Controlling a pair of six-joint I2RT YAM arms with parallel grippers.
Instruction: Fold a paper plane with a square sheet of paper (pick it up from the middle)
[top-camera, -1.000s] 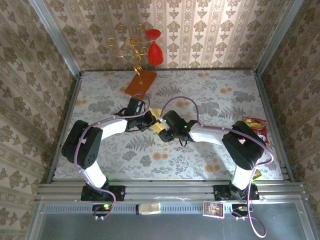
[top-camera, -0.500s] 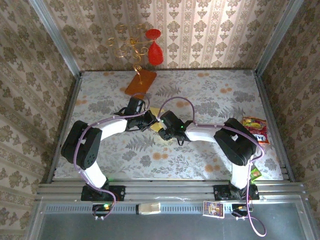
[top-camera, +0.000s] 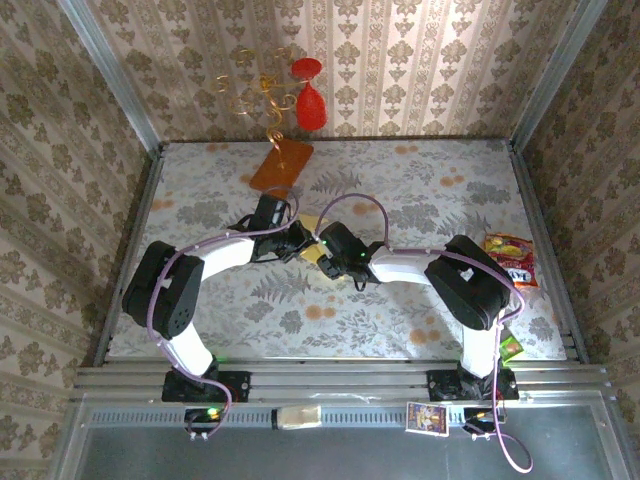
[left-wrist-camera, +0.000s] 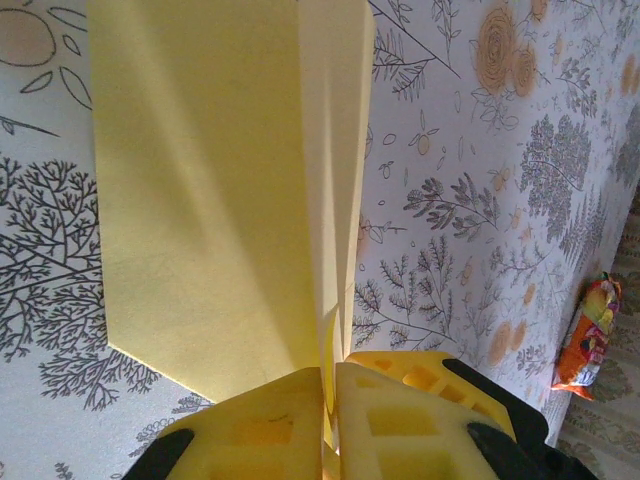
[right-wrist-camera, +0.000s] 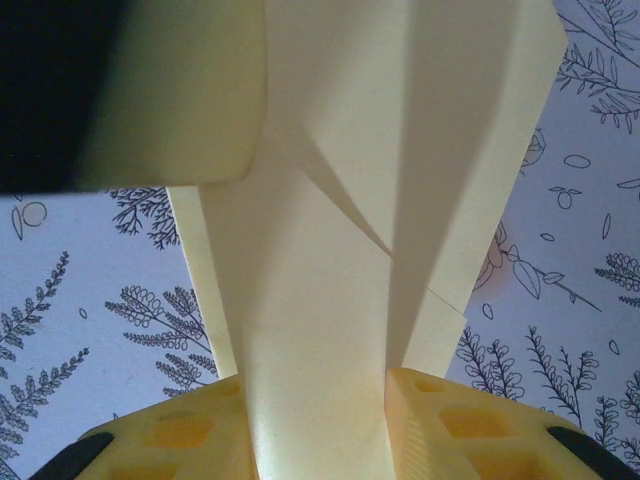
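A: How do the arms sit?
B: The left forearm (top-camera: 225, 250) points to 3 o'clock, the right forearm (top-camera: 405, 265) to 9 o'clock, wrists meeting.
A: Fingers?
B: The left gripper (left-wrist-camera: 328, 375) pinches the folded paper (left-wrist-camera: 210, 190); the right gripper (right-wrist-camera: 320, 385) has its fingers (right-wrist-camera: 445, 420) flanking it, partly apart.

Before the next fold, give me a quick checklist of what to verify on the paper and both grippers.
1. Left gripper pinching the paper: ok, fingers closed on a folded edge.
2. Right gripper grip: cannot tell; the paper runs between its fingers, contact unclear.
3. Creases formed: ok, layered folds show in the right wrist view.
4. Snack packet clear of the work: ok, far off to the right.
5. Orange-brown slab clear: ok, apart, beyond the grippers.
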